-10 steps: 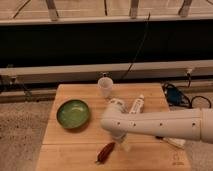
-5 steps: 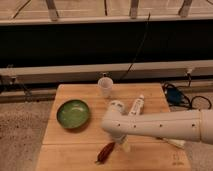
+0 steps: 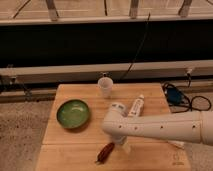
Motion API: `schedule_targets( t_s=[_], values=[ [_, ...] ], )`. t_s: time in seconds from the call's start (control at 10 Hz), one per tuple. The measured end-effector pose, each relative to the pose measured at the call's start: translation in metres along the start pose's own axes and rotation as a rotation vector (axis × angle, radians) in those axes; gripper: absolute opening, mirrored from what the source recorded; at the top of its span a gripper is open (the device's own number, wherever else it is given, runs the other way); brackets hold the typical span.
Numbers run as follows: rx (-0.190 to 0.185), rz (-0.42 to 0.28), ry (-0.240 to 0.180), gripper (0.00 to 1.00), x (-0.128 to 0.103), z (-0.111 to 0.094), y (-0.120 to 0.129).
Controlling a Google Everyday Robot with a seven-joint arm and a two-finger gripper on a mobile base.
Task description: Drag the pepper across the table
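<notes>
Pepper lies on table near the front edge, about mid-width, tilted with 1 end toward the front-left corner. Gripper sits just right of it, apparently touching its upper end; open or closed, cannot tell. Arm reaches in from the right edge. 1 bowl is toward the left edge, 1 cup at the back edge, and 1 tube right of centre.
</notes>
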Motion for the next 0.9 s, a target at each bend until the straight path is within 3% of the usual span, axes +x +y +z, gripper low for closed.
schedule_targets(
  t_s=[0.9],
  values=[
    [0.018,-0.044,-0.008,0.80,-0.0057,0.0112,0.0034]
  ],
)
